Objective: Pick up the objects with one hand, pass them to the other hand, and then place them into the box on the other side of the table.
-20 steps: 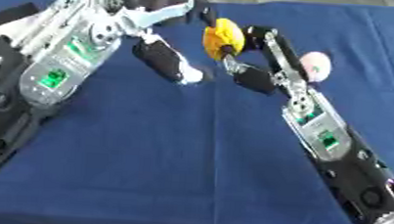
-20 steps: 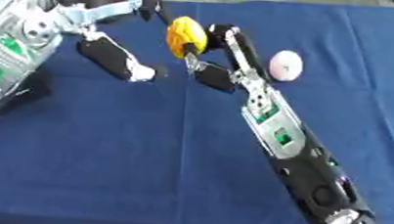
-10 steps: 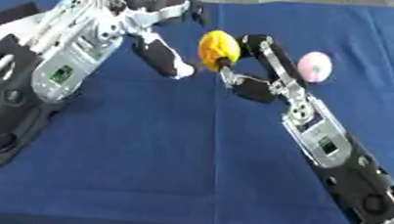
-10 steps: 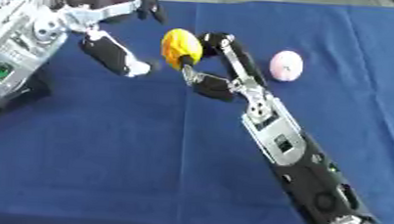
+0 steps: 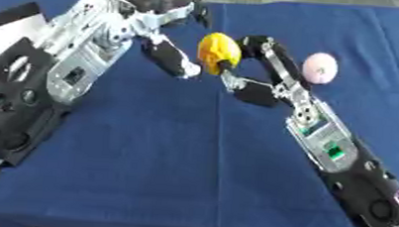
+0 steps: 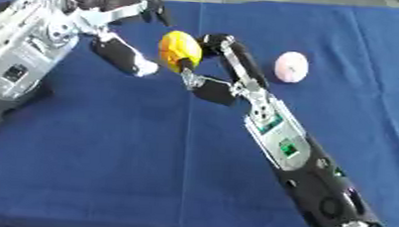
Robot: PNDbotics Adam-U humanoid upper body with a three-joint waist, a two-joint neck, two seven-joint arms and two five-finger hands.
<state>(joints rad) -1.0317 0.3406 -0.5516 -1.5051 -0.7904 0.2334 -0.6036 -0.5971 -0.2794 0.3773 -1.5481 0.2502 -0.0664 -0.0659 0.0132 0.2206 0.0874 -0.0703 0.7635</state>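
At the upper left of the frame, the robot's left hand (image 5: pixel 161 14) reaches in from the left over a blue tablecloth (image 5: pixel 148 157). Its fingers are spread and fairly straight, holding nothing; one finger (image 5: pixel 171 59) points down toward the centre, its pale tip just beside a yellow object (image 5: pixel 217 51). That rounded yellow object sits at upper centre, pinched between the curled fingers and thumb of the right hand (image 5: pixel 254 69), whose arm rises from the lower right corner. Farther right, in the upper right, a pink ball (image 5: pixel 320 67) lies on the cloth near the right hand.
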